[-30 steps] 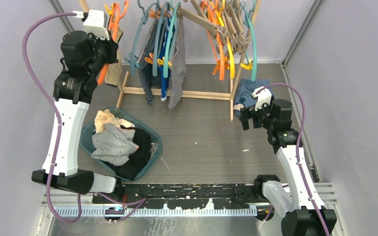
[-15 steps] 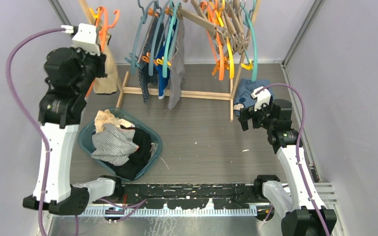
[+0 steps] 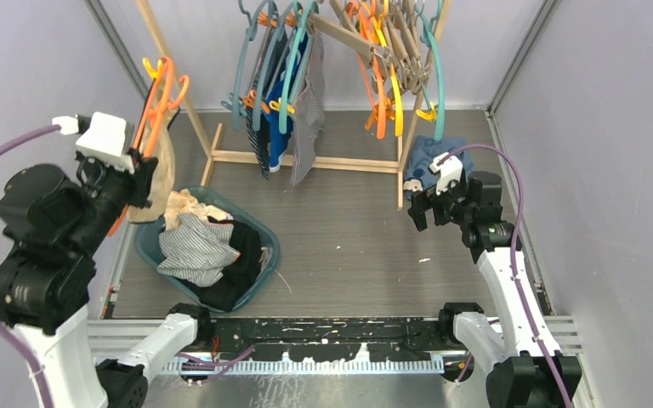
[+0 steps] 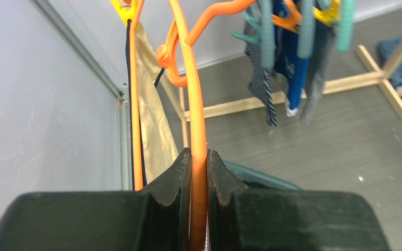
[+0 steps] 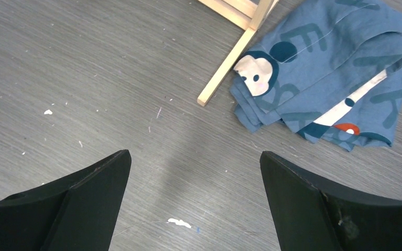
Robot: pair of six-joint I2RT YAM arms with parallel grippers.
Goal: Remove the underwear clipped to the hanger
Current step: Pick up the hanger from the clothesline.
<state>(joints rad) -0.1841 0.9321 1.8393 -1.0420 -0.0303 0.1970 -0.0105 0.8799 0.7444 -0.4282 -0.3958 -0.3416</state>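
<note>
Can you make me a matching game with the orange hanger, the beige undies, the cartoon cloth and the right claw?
1 orange hanger
2 beige underwear
3 cartoon-face garment
4 right gripper

A open, holding nothing
B pinched in the left gripper
C lying beside the wooden rack
D hanging from the orange hanger

Pairs: 1-B, 2-D, 3-C, 4-A

The hanger [image 4: 198, 136] was orange, the underwear [image 4: 154, 130] beige with navy trim. The garment [image 5: 319, 68] was blue, cartoon-face printed
</note>
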